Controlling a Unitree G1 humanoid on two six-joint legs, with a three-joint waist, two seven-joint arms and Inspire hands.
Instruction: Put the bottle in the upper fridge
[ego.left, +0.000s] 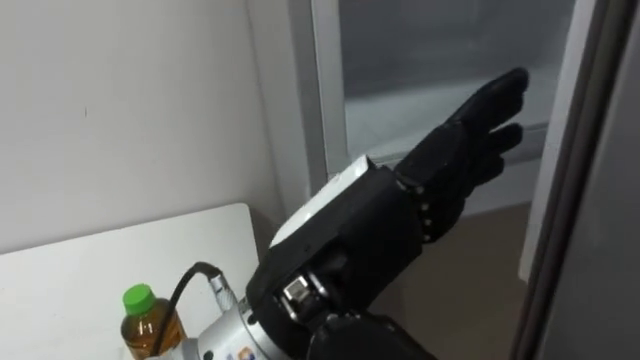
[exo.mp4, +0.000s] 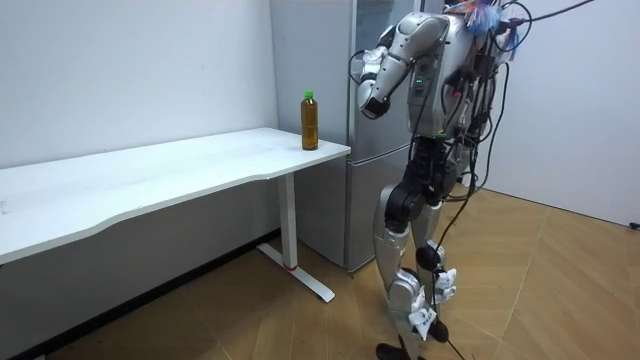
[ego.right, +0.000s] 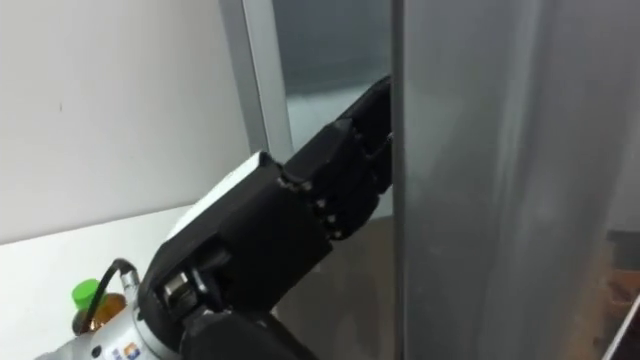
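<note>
Head eyes peer down, close on the fridge (exo.mp4: 320, 150); room view stands off, sharing it.

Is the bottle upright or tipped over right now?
Upright: the bottle stands near the white table corner, green cap on top.

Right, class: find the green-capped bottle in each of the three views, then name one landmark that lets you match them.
Left eye view: the bottle is at the bottom left, on the table.
Right eye view: it is at the bottom left edge.
Room view: it stands upright at the table's end nearest the fridge, above centre.
Shared landmark: the white table.
</note>
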